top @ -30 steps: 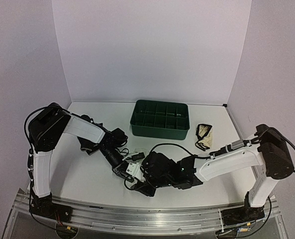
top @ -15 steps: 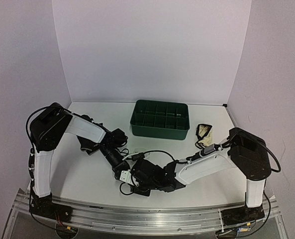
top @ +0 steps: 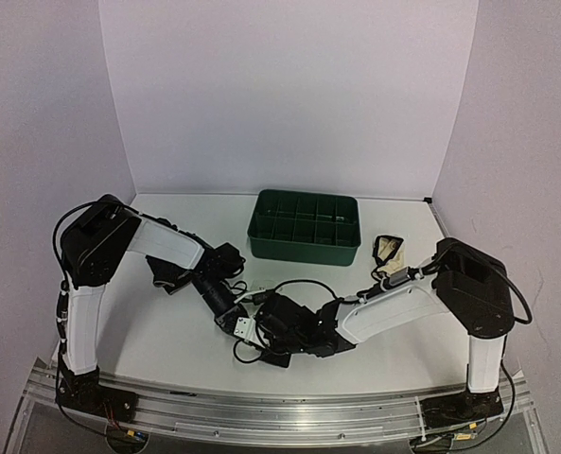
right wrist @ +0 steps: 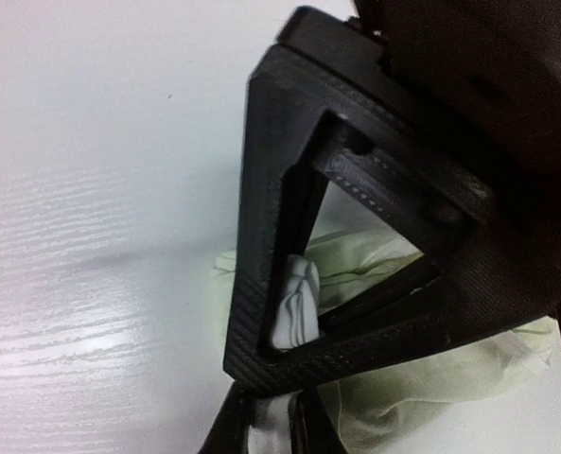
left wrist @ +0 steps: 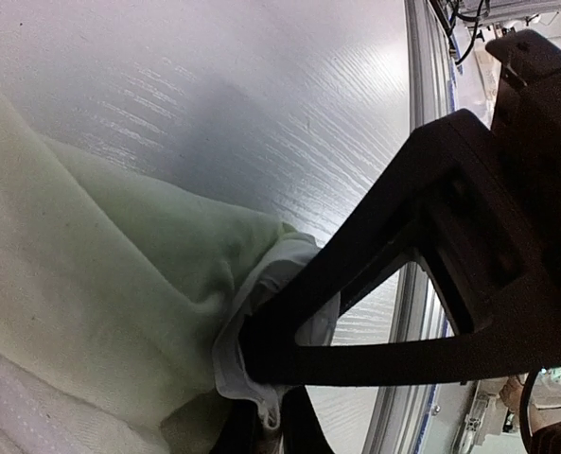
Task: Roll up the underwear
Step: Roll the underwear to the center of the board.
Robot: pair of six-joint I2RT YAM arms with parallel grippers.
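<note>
Pinching the plain cream-white cloth garment [left wrist: 119, 312] from both sides, front-centre of the white tabletop [top: 166, 331]. Left hand [left wrist: 266, 430]: narrow, closed on a white fold at its tips. Right hand [right wrist: 272, 426]: narrow too, with white fabric bunched between its fingers. Only the wrist views show the cloth; from above, my wrists cover it. Each wrist view has the other hand's black triangular finger across it. The top view alone shows the dark green plastic compartment tray [top: 304, 227] at the back and the cream garment with black edging [top: 388, 255] right of it, well apart from me. The front rail [top: 280, 402] is near. Bare tabletop lies left of my hands and toward the tray.
</note>
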